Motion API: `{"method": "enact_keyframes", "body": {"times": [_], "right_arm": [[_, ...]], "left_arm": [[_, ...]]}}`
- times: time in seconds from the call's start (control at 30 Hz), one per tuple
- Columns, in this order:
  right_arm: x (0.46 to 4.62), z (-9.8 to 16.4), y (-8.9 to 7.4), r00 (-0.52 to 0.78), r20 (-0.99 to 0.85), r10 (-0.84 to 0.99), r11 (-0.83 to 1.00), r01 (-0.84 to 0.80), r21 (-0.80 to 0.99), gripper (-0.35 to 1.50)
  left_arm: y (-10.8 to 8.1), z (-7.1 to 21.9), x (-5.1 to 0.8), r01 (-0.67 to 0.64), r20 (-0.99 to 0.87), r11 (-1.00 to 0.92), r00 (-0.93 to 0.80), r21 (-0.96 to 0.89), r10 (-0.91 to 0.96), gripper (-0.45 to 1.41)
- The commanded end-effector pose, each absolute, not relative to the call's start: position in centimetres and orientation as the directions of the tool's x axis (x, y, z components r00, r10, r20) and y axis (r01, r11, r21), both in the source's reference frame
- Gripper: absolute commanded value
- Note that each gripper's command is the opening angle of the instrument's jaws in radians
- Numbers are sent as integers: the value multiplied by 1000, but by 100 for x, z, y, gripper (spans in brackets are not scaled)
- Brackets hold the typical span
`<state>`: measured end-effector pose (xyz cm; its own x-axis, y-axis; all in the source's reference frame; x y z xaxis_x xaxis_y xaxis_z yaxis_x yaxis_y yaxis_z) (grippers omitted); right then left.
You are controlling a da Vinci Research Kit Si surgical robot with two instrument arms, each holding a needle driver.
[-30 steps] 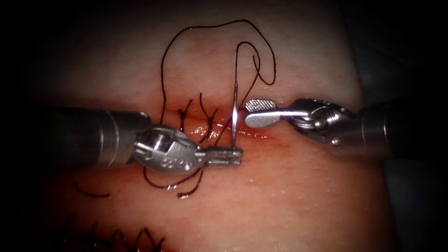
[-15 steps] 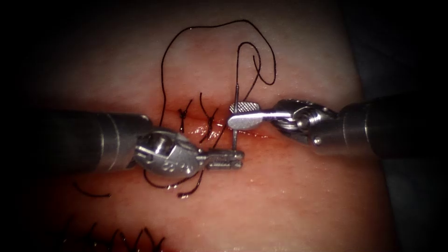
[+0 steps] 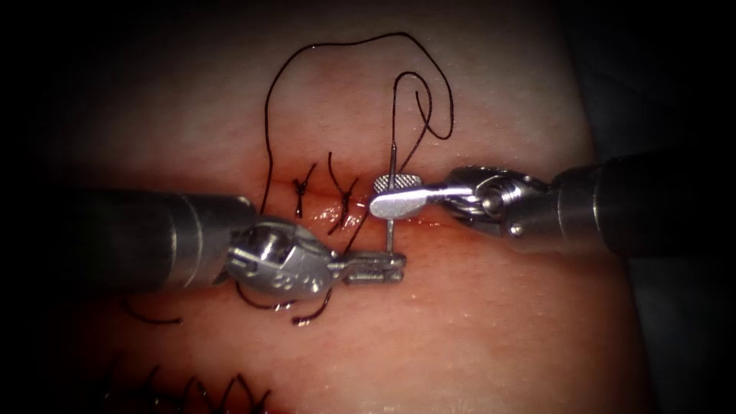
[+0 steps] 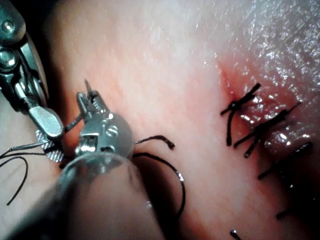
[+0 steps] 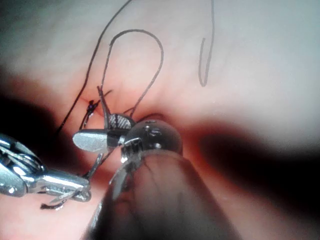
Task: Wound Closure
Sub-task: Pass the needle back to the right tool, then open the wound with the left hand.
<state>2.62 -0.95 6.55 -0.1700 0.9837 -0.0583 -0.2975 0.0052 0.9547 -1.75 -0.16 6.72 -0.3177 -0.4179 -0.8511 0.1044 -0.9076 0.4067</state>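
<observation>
The curved needle [image 3: 390,231] stands upright over the cut [image 3: 418,220], free of the tissue [image 3: 475,322]. My left tool [image 3: 399,268] is shut on it near the pointed end, and the tip [image 4: 87,83] pokes out past its jaws [image 4: 93,101]. My right tool [image 3: 376,194] comes in from the right with its jaws open, one on each side of the needle's mid-curve [image 5: 102,131]. Dark thread [image 3: 360,40] runs from the needle's upper end, loops over the far tissue and comes back down by my right tool's jaws.
Two tied stitches [image 3: 301,188] [image 3: 345,193] cross the cut left of the needle, with cut thread ends [image 3: 307,316] lying beside the left tool. A row of older stitches [image 3: 215,391] sits at the near edge. Red fluid wets the cut.
The right tool has moved left until its open jaws straddle the needle. The left tool, still holding the needle, has shifted slightly right and down.
</observation>
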Motion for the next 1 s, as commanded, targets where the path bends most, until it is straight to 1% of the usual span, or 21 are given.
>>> {"method": "enact_keyframes", "body": {"times": [0.03, 0.07, 0.1, 0.2, 0.3, 0.33, 0.37, 0.4, 0.5, 0.6, 0.67, 0.7, 0.77, 0.8, 0.83, 0.87, 0.9, 0.93, 1.0], "right_arm": [[270, 660, -96, -174, -59, 983, 4, -301, 954, 22], [271, 660, -96, -178, -60, 982, 4, -301, 954, 12], [271, 661, -96, -186, -63, 981, 2, -310, 951, -35], [271, 662, -96, -206, -8, 978, -63, -337, 939, -35], [269, 664, -96, -217, 6, 976, -85, -358, 930, -35], [266, 666, -94, -225, 15, 974, -99, -364, 926, -35], [263, 668, -93, -226, 15, 974, -99, -366, 925, -35], [258, 669, -91, -236, 12, 972, -101, -370, 924, -35], [248, 672, -88, -256, 4, 967, -102, -370, 923, -35], [234, 675, -85, -281, -3, 960, -107, -376, 921, -35], [230, 675, -84, -290, -5, 957, -109, -378, 919, -35], [228, 675, -84, -295, -7, 955, -111, -380, 918, -35], [223, 675, -83, -310, -10, 951, -114, -377, 919, -35], [220, 674, -83, -317, -11, 948, -114, -373, 921, -35], [218, 674, -83, -316, -22, 949, -104, -376, 921, -35], [217, 673, -82, -314, -27, 949, -98, -376, 922, -35], [215, 672, -82, -315, -33, 949, -92, -373, 923, -35], [214, 672, -82, -316, -38, 948, -86, -371, 924, -35], [213, 670, -82, -310, -59, 949, -64, -374, 925, -35]], "left_arm": [[-16, 678, -180, 106, -851, -907, -317, 407, -419, -45], [-16, 678, -180, 106, -851, -907, -317, 407, -419, -45], [-16, 678, -180, 106, -851, -907, -317, 407, -419, -45], [-15, 678, -180, 105, -850, -907, -319, 407, -419, -45], [-15, 678, -181, 108, -851, -907, -317, 407, -419, -45], [-15, 677, -180, 109, -852, -908, -314, 405, -418, 5], [-13, 675, -179, 109, -854, -906, -304, 409, -422, 29], [-8, 670, -176, 73, -897, -940, -283, 333, -340, 69], [-2, 663, -167, 53, -938, -974, -262, 220, -226, 93], [6, 655, -152, 40, -958, -991, -253, 129, -135, 103], [7, 654, -149, 40, -959, -992, -252, 121, -127, 103], [10, 653, -146, 38, -962, -994, -250, 106, -112, 100], [13, 654, -143, 35, -965, -996, -247, 86, -92, 85], [15, 655, -144, 51, -963, -996, -257, 76, -86, 71], [16, 657, -145, 68, -959, -995, -271, 71, -87, 48], [17, 658, -147, 92, -954, -994, -286, 65, -89, 36], [18, 660, -150, 108, -949, -994, -308, 36, -68, 16], [18, 662, -154, 117, -944, -993, -324, 21, -58, 0], [20, 665, -161, 123, -934, -992, -356, -6, -38, -10]]}}
